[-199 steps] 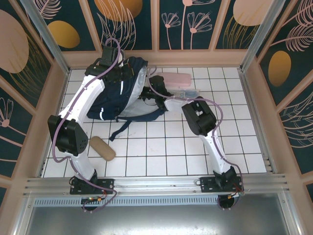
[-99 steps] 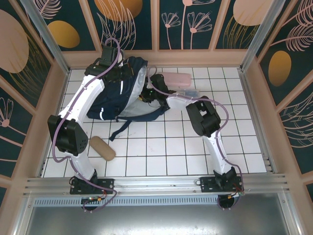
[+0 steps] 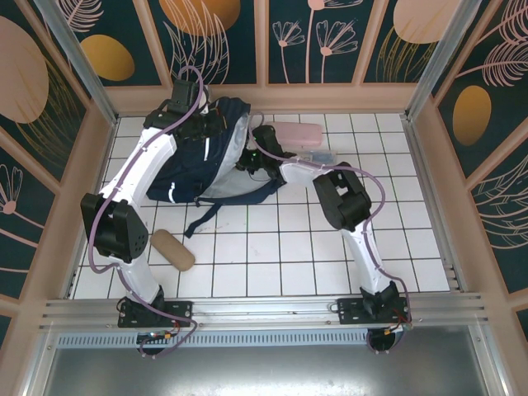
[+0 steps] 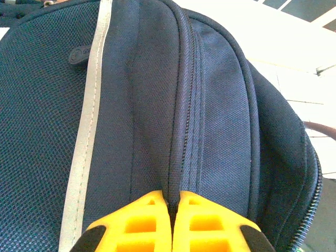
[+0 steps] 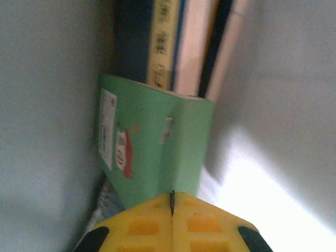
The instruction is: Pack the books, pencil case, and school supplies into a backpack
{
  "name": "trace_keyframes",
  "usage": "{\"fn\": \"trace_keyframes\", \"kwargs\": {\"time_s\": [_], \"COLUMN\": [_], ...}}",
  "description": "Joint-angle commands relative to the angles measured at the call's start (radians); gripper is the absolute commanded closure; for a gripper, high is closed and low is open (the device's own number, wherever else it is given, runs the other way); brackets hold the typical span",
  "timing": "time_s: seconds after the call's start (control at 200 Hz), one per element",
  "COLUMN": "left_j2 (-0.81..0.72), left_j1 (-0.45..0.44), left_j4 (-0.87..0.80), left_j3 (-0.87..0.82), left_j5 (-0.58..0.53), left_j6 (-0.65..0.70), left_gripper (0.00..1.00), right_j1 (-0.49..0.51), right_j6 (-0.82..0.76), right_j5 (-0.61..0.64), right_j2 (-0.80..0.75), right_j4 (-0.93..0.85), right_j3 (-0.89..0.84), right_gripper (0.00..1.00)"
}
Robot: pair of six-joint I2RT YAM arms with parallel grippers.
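One backpack (image 4: pixel 131 105) pinched by left claw (image 4: pixel 171 210); right claw (image 5: pixel 172 210) closed facing one green book (image 5: pixel 157 147).

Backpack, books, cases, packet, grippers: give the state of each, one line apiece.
backpack: open, pale lining showing.
books: inside the backpack, side by side.
left gripper: shut on a backpack fold.
right gripper: shut, inside the backpack by the books.
pink case: outside the backpack.
packet: outside the backpack.
tan case: outside the backpack.
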Motion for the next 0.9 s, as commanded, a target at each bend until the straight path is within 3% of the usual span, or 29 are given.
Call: {"fn": "trace_keyframes", "kwargs": {"time_s": [0.0,0.09,0.19,0.275,0.475,0.896], "left_j2": [-0.075,-0.082,-0.083,-0.084,-0.116,-0.128], "left_j1": [0.001,0.001,0.001,0.000,0.006,0.010], "left_j4": [0.136,0.139,0.138,0.135,0.149,0.181], "left_j3": [0.009,0.001,-0.008,-0.019,-0.042,-0.085], "left_j5": [0.061,0.061,0.052,0.036,0.030,0.047], "left_j6": [-0.017,-0.016,-0.011,-0.004,0.001,-0.009], "left_gripper": [1.00,1.00,1.00,1.00,1.00,1.00], "right_j1": [0.034,0.051,0.053,0.049,0.031,0.004], "right_j6": [0.016,-0.006,-0.025,-0.058,-0.125,-0.148], "right_j5": [-0.023,-0.017,-0.022,-0.003,0.050,0.109], "right_j2": [0.091,0.143,0.150,0.097,-0.059,-0.256], "right_j4": [-0.039,-0.107,-0.149,-0.158,-0.151,-0.124], "right_j3": [0.135,0.247,0.279,0.221,0.050,-0.196], "right_gripper": [1.00,0.97,0.77,0.68,0.61,0.57]}}
